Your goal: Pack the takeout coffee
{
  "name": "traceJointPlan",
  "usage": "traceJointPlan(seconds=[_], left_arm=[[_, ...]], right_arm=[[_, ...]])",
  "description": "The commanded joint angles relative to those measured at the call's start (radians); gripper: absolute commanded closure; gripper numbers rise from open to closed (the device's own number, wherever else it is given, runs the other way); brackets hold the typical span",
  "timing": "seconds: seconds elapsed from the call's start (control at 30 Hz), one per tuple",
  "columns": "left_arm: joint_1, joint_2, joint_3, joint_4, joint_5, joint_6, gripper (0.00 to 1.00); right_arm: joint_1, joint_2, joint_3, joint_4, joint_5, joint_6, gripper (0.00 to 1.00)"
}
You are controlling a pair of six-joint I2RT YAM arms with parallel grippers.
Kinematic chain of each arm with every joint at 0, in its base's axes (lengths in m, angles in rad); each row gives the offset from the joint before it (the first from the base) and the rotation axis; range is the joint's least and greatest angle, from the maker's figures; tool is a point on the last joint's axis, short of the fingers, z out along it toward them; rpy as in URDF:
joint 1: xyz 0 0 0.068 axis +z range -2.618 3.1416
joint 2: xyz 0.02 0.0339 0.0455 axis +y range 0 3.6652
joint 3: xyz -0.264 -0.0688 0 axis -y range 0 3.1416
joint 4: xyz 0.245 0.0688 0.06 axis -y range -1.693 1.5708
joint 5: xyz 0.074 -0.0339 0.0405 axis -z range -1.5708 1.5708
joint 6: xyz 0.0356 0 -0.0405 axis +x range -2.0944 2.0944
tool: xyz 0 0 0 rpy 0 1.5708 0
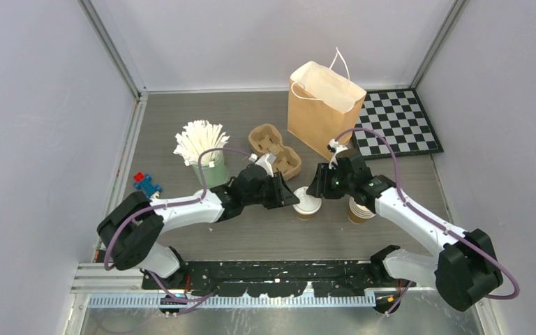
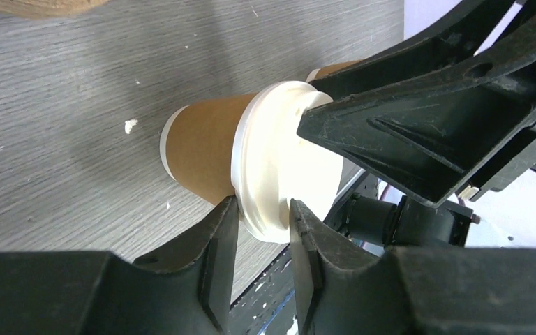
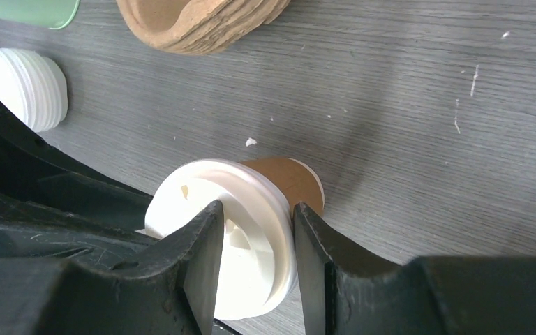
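The takeout coffee (image 1: 307, 206) is a small brown paper cup with a white lid, standing upright on the table between both grippers. My left gripper (image 1: 294, 197) comes from the left. In the left wrist view its jaws (image 2: 262, 216) are part open around the rim of the lid (image 2: 286, 160), one finger under the rim against the cup wall (image 2: 202, 150), one on top. My right gripper (image 1: 315, 188) comes from the right and has its jaws part open around the lid rim (image 3: 216, 230) the same way (image 3: 258, 223), above the brown cup body (image 3: 289, 180).
A stack of lidless brown cups (image 1: 359, 211) stands just right of the coffee. An open kraft bag (image 1: 324, 105) stands behind, with a pulp cup carrier (image 1: 276, 150), a green cup of white stirrers (image 1: 202, 150), a stack of loose lids (image 3: 24, 84) and a checkerboard (image 1: 398, 122).
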Motion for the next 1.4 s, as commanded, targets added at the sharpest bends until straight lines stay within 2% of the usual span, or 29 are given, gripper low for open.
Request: traceJointPlan(seconds=[0.0,0.2,0.3,0.47,0.8,1.07,1.37], left_arm=[[-0.039,-0.039,-0.027,0.038,0.097,-0.011,0.64],[0.039,-0.139,-0.011,-0.067,0.11,0.07,0.49],[0.065,-0.149,0.036,-0.151,0.115,0.131,0.46],[0.087,-0.106,0.091,-0.192,0.147,0.193,0.46],[0.09,-0.05,0.063,-0.17,0.178,0.2,0.52],[0.09,-0.006,0.074,-0.197,0.173,0.222,0.58],[0.09,0.001,0.08,-0.192,0.18,0.221,0.58]], right_arm=[[0.005,0.043,0.001,-0.036,-0.043,-0.064,0.55],[0.006,0.081,0.015,-0.031,-0.108,-0.106,0.55],[0.007,0.094,0.019,-0.017,-0.128,-0.114,0.55],[0.006,0.098,0.023,-0.014,-0.134,-0.122,0.55],[0.007,0.058,0.026,-0.035,-0.106,-0.109,0.54],[0.007,-0.001,0.055,-0.086,-0.055,-0.039,0.49],[0.007,-0.072,0.105,-0.188,0.012,-0.007,0.47]])
